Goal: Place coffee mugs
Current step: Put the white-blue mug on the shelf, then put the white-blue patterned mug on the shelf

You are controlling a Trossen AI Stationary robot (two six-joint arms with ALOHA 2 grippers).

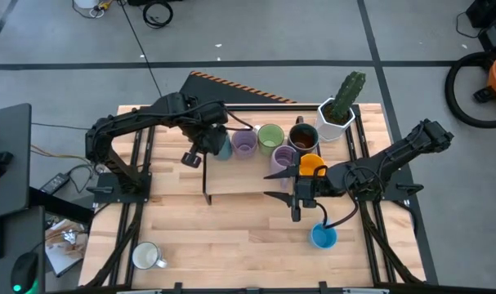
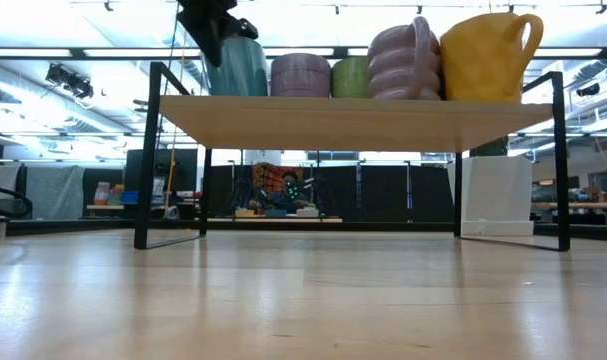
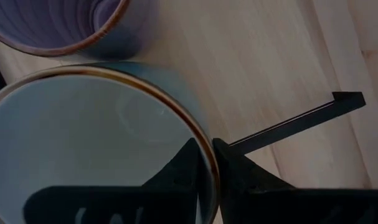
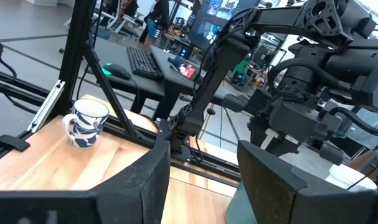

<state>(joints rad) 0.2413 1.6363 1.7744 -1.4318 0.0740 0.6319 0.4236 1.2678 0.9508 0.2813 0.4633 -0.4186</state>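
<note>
We saw left gripper pinched on blue-grey mug rim on shelf; right gripper hung wide, empty, beside orange mug.

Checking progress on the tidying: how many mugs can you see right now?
8. On the rack, left to right: grey-blue mug in the left gripper, lilac mug, green mug, ribbed lilac mug, dark brown mug, orange mug. On the table: blue mug right, white mug left. More may be hidden.
</note>
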